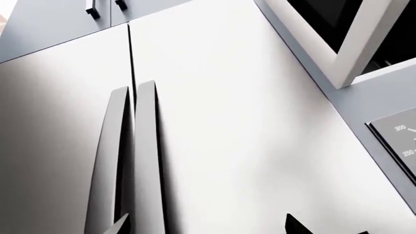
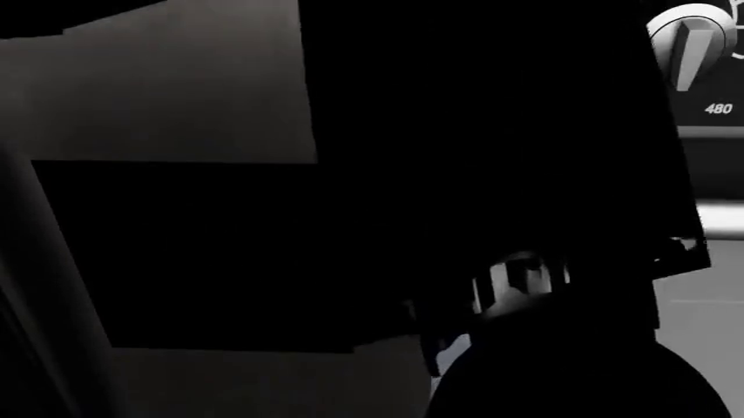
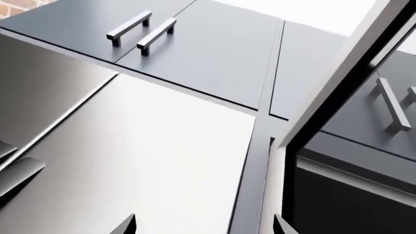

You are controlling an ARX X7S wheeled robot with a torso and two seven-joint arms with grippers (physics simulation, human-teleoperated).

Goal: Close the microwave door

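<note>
The microwave door (image 1: 364,48) hangs open, a white frame around dark glass, seen off to one side of my left gripper (image 1: 208,225). That gripper is open and holds nothing; only its two fingertips (image 1: 295,225) show, facing the steel fridge front. In the right wrist view the door's white edge (image 3: 338,73) runs slantwise close by, with a dark opening (image 3: 344,195) beside it. My right gripper (image 3: 202,225) is also open and holds nothing, one fingertip (image 3: 281,225) near the door's lower corner without visible contact. The head view is mostly black and the door cannot be made out there.
A two-door steel fridge (image 1: 247,122) with long curved handles (image 1: 146,156) fills the left wrist view. Grey upper cabinets (image 3: 195,48) with bar handles (image 3: 128,27) sit above it. An oven dial panel (image 1: 400,141) and a knob (image 2: 688,39) are at the right.
</note>
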